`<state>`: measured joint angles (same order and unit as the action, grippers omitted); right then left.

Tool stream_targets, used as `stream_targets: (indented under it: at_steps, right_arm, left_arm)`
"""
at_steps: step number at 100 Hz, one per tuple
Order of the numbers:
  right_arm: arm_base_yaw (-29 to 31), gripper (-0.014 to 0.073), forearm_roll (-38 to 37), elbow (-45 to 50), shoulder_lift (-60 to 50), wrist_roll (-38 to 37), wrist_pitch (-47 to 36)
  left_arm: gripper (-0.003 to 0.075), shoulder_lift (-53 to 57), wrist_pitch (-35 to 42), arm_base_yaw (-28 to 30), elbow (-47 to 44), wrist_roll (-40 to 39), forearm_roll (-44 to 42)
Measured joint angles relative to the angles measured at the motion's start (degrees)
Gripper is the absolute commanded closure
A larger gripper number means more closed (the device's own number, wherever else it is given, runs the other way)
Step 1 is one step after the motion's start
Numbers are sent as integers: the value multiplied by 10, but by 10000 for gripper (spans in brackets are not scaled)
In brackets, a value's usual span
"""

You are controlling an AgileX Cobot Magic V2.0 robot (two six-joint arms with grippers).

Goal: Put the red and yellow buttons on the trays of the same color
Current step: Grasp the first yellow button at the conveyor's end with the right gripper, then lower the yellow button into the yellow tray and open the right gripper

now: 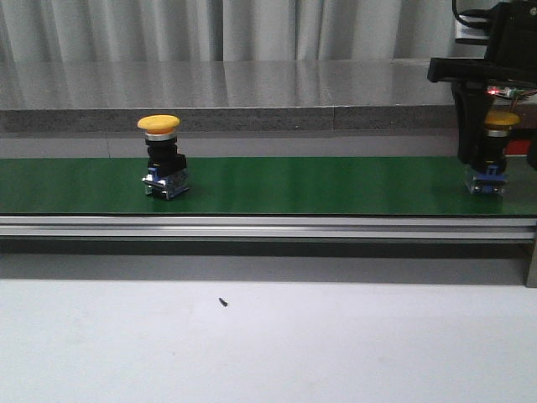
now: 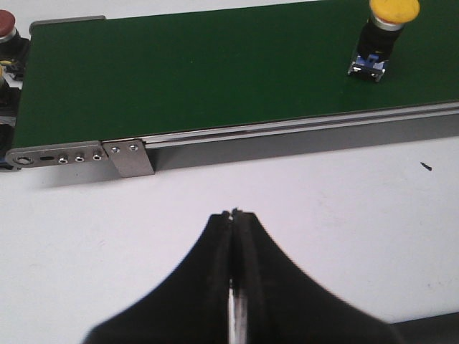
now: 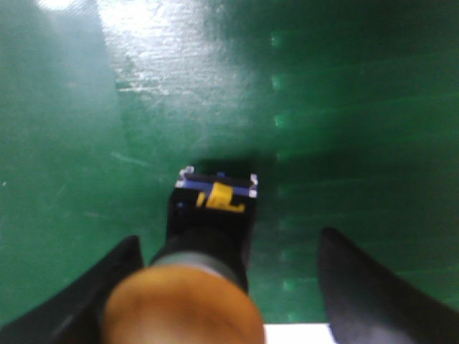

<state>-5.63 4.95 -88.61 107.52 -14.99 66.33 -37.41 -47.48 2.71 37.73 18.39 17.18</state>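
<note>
Right hand (image 3: 229, 287) spread astride yellow button (image 3: 188, 304); belt (image 1: 336, 185) edge.

No readable text, labels, brands, numbers or signs anywhere in any of the views.

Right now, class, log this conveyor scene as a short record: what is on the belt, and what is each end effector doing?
belt: green conveyor belt
left yellow button: upright on belt, untouched
right yellow button: upright near belt's right end
right end effector: open, fingers either side of that button
left end effector: shut, empty, over white table
red button: beyond belt end
trays: red one partly in view
</note>
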Motion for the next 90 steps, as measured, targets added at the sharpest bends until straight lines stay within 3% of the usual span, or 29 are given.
stream_targets:
  at_steps: [12,53,90]
  right_arm:
    - [1,293,0,0,4,0,-9]
    - [4,295,-24,0,-22,21,-5]
    - [129,295,-35,3,-58,63,30]
  left_arm:
    - [740,0,0,0,0,0,0]
    - [740,0,0,0,0,0,0]
    - [740,0,0,0,0,0,0]
